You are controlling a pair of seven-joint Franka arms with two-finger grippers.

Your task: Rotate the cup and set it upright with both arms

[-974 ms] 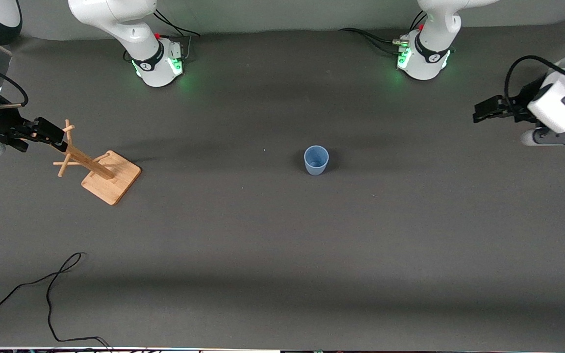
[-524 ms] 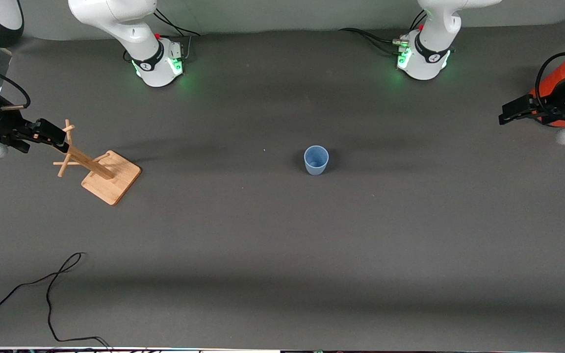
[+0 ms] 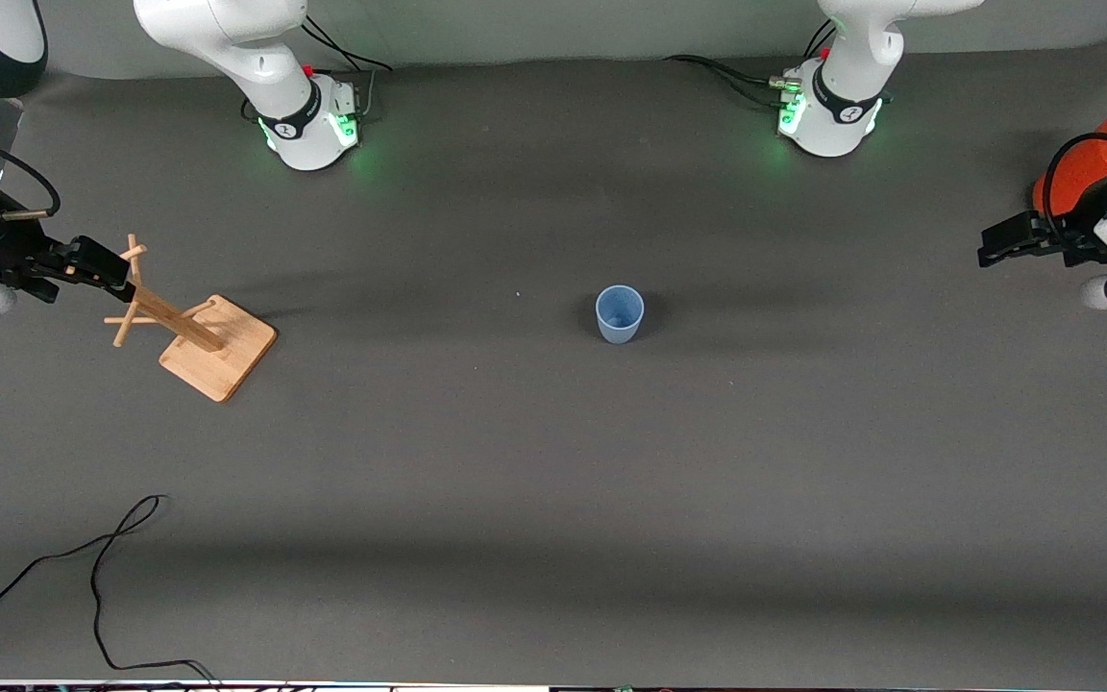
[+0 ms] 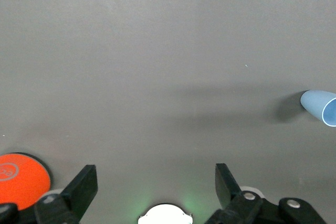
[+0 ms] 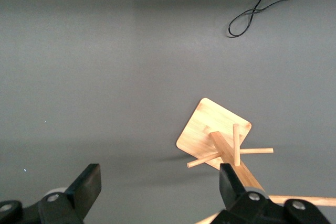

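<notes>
Item, cup (image 3: 620,314): I see it standing upright near the middle of the desk (image 3: 553,500), mouth up, long axis vertical, the narrower base on the mat. In the left wrist view the cup (image 4: 320,106) shows at the frame's edge, rim partly cut off.

Item, left end effector (image 3: 992,243): over the left arm's end of the desk, fingers (image 4: 83,187) spread wide with nothing between them. It is well apart from the cup. An orange can (image 3: 1082,173) with a grey lid stands at that end, partly hidden by the arm.

Item, right end effector (image 3: 97,264): over the right arm's end of the desk, just beside the top of a wooden peg rack (image 3: 190,332), fingers (image 5: 86,184) wide apart and empty.

Item, open room: bare mat lies all round the cup, toward both arm bases and toward the front camera. A black cable (image 3: 97,577) loops on the desk near the front edge at the right arm's end, well apart from the cup.
</notes>
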